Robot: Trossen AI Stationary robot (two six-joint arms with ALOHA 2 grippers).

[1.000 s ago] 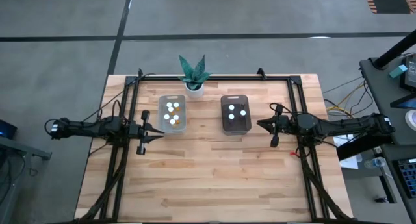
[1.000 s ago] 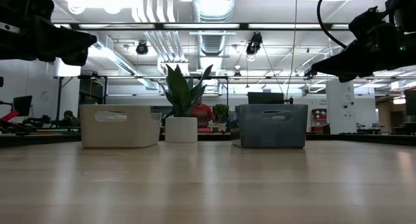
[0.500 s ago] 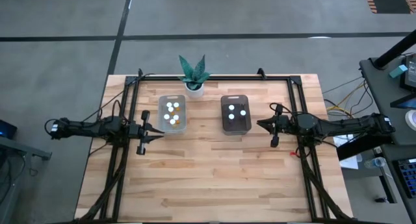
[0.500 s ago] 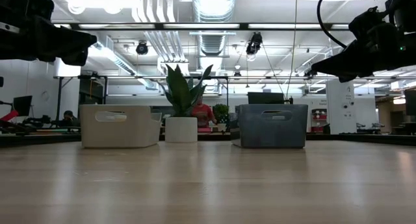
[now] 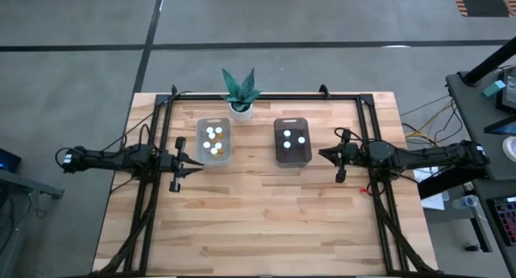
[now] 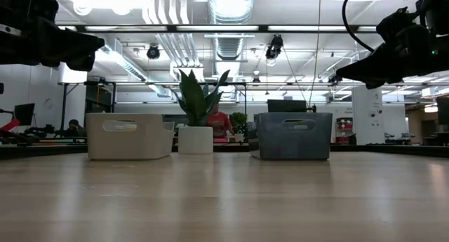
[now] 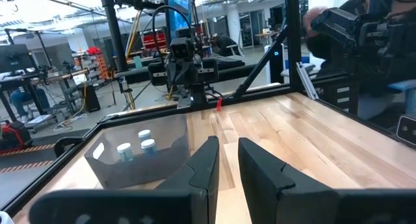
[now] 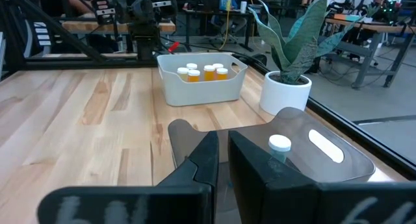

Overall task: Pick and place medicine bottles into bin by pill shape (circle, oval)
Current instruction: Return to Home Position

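Hiding pill shapes | bottles in clear bin | caps only

No text, label, brand, number or sign can be read in any of the views. The white caps of the medicine bottles carry no legible marking, and their bodies show no label that can be made out. The pale bin and the dark bin have plain walls with only a handle cut-out. The white plant pot is unmarked. Screens and equipment in the room beyond the desk are too small and blurred to read anything on them.
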